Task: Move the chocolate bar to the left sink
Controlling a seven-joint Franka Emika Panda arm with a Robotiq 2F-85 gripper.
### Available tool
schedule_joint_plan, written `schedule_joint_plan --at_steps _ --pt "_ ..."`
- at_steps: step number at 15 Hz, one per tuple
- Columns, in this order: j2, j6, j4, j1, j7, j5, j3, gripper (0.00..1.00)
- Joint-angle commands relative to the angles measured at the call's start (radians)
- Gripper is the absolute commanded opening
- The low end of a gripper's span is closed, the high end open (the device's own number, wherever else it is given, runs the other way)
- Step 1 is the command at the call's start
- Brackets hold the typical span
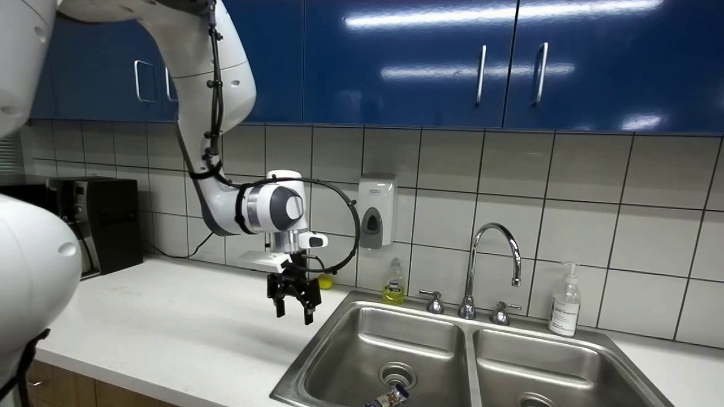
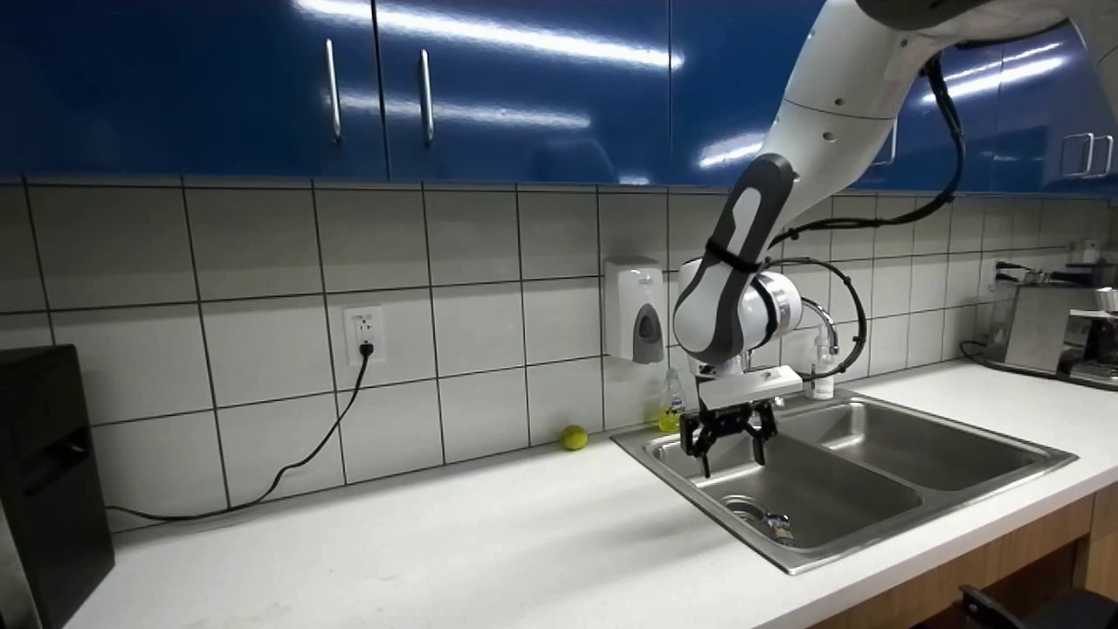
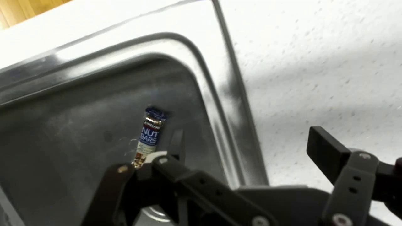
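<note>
The chocolate bar, a nut bar in a blue, gold and cream wrapper, lies flat in the left sink (image 1: pixel 410 333) beside the drain. The bar shows in both exterior views (image 1: pixel 387 397) (image 2: pixel 780 528) and in the wrist view (image 3: pixel 149 133), where a gripper finger hides its lower end. The steel left sink also shows in an exterior view (image 2: pixel 843 498) and the wrist view (image 3: pixel 78 131). My gripper (image 1: pixel 294 312) is open and empty, above and apart from the bar. In the wrist view its fingers (image 3: pixel 248 147) span the sink's side rim. It also shows in an exterior view (image 2: pixel 732 461).
The right basin (image 1: pixel 543 362) adjoins the left sink. A faucet (image 1: pixel 470 282), a yellow dish soap bottle (image 1: pixel 394 285) and a pump bottle (image 1: pixel 565 305) stand along the sink's back. A yellow-green ball-like thing (image 2: pixel 573 438) sits by the wall. A soap dispenser (image 1: pixel 377 210) hangs behind my arm.
</note>
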Motion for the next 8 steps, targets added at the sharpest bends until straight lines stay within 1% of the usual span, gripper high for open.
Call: schedule_joint_plan --at_steps 1,4,8 --pt "-0.104 -0.001 -0.113 0.020 0.001 -0.024 0.085 1.00" --pt "-0.126 -0.007 -0.154 0.050 0.010 -0.022 0.156 1.00" --pt "-0.116 -0.026 -0.171 0.097 0.036 -0.031 0.223 1.00"
